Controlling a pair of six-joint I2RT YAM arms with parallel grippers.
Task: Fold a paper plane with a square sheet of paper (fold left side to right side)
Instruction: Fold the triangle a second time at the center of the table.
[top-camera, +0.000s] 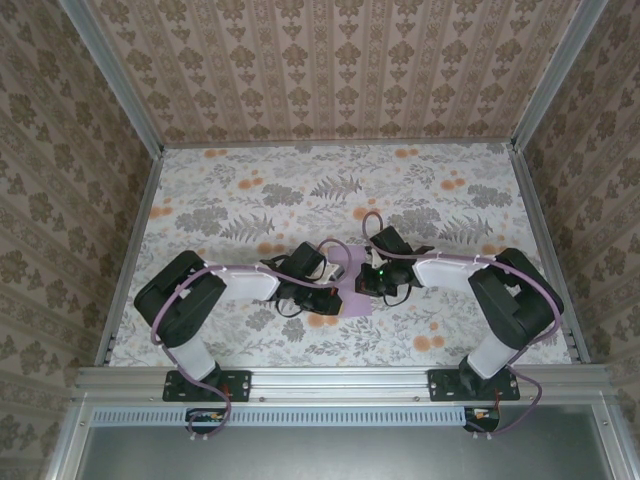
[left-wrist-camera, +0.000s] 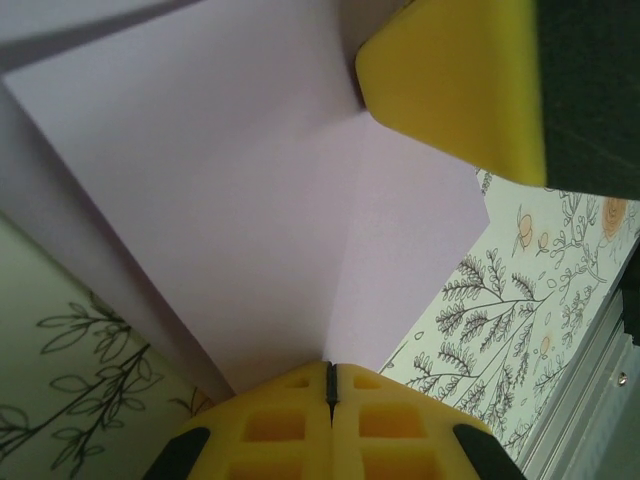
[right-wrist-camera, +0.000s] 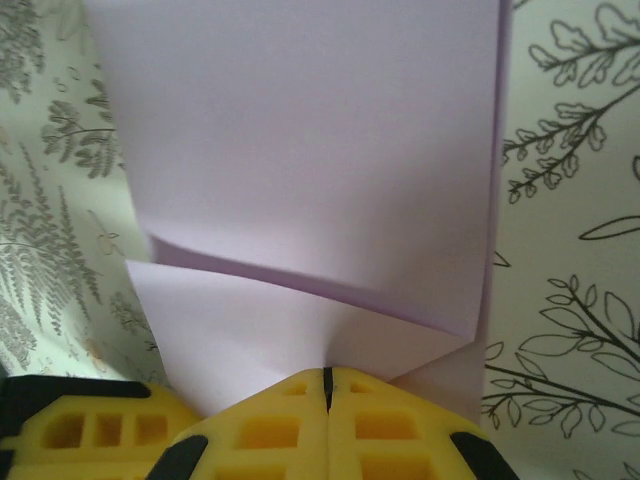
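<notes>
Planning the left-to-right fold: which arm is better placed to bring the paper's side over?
Probably left: the left gripper, shut, sits on the paper plane's left side in the top view; the right gripper, shut, pins the right side.

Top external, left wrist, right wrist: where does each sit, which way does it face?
Top external: above and behind the bases, looking down on the floral table; both arms show, reaching mid-table.
Left wrist: on the left arm, looking along its shut left pincer at the lilac paper; another yellow finger top right.
Right wrist: on the right arm, looking along its shut right pincer at the paper.
Shared: both wrist views see that paper.
</notes>
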